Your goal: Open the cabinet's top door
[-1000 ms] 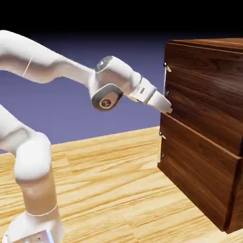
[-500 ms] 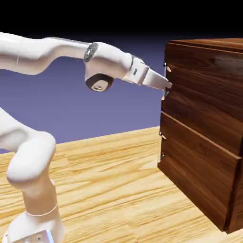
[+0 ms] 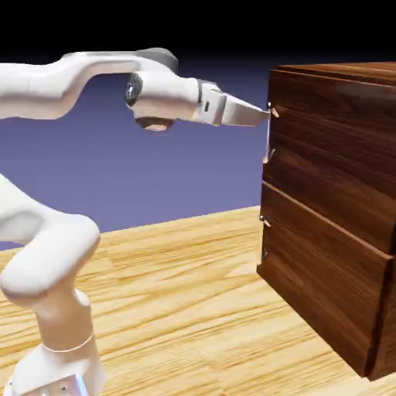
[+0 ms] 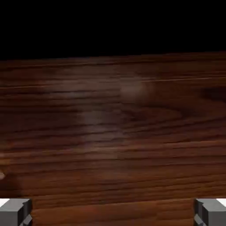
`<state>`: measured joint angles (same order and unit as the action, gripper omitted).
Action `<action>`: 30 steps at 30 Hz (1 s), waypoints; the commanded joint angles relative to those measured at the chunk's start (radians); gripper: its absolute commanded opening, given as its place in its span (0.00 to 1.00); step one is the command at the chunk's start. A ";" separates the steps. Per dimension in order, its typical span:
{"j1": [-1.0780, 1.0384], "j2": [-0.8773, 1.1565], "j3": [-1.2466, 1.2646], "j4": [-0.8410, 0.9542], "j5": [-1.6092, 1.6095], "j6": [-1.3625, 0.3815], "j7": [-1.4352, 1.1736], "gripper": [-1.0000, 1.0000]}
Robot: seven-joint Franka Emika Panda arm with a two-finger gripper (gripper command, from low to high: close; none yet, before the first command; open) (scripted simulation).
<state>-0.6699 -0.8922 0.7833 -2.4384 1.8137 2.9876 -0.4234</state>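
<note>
While the exterior view shows the end effector [image 3: 261, 115] risen from mid-door to the handle [image 3: 269, 133] top on the cabinet's [image 3: 332, 216] top door [image 3: 332, 147], the hand view shows wood between spread, empty fingertips [image 4: 15, 211]; grasping seems next.

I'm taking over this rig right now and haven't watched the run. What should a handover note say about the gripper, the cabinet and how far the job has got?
Gripper: open, holding nothing. It points level at the left edge of the top door, close to the top end of the pale handle; contact can't be told. The hand view shows dark wood grain, with the two fingertips wide apart.
Cabinet: stands on the table, on the exterior view's right.
Done: approach only. The top door looks shut.
Left: line up on the handle, close on it, pull the door open.
</note>
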 commanded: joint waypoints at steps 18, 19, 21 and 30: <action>-0.294 -0.139 0.338 0.160 0.783 -0.021 -0.503 0.50; -0.311 -0.147 0.357 0.169 0.827 -0.023 -0.531 0.50; -0.343 -0.162 0.395 0.187 0.914 -0.025 -0.586 0.50; -0.545 -0.160 0.532 0.333 1.081 -0.044 -0.693 0.50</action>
<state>-1.2148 -1.0518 1.3151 -2.1053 2.8948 2.9439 -1.1161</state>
